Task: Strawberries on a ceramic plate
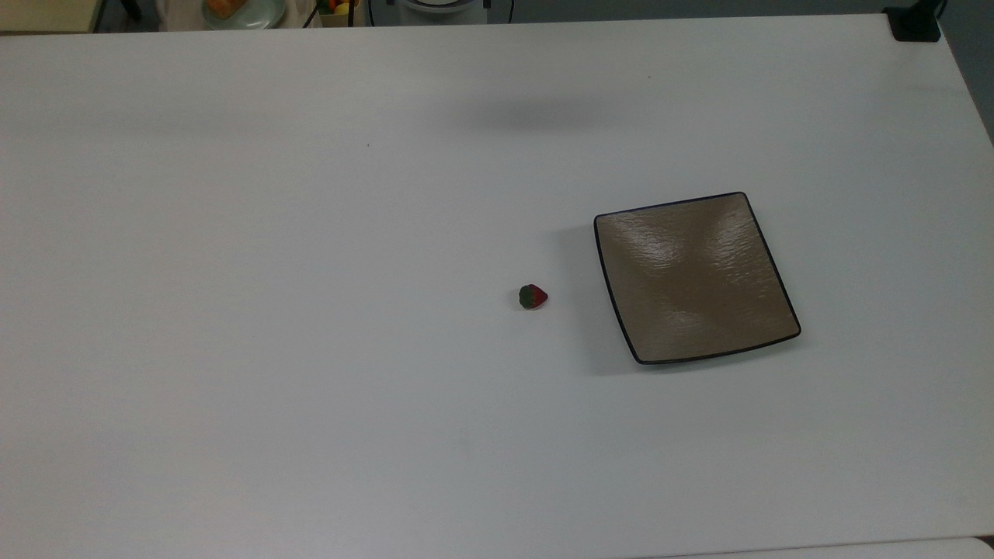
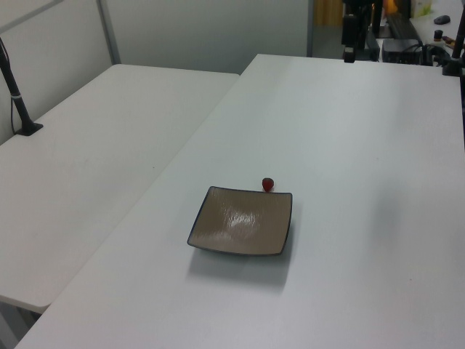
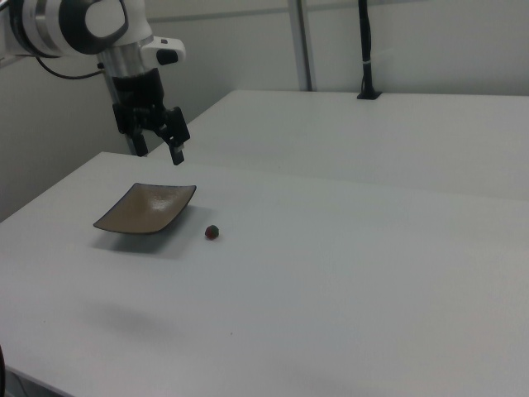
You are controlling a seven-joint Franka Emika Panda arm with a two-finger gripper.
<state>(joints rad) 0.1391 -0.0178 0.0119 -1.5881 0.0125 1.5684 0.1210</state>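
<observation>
A tiny red strawberry [image 1: 533, 296] with a dark green cap lies on the white table, a short way off the top view's left edge of the square brown-beige ceramic plate [image 1: 695, 277]. The plate is bare. In the left view the strawberry [image 2: 268, 185] sits just behind the plate's [image 2: 243, 229] far edge. In the right view the strawberry [image 3: 212, 232] rests to the right of the plate [image 3: 147, 208]. My gripper [image 3: 159, 155] hangs in the air well above the table, away from the plate, open, with nothing between its fingers.
A pale round dish [image 1: 241, 12] with orange food sits beyond the table's far edge in the top view. A black clamp [image 1: 915, 23] grips the table's far right corner. A second white table [image 2: 94, 145] adjoins, carrying a black pole [image 2: 18, 94].
</observation>
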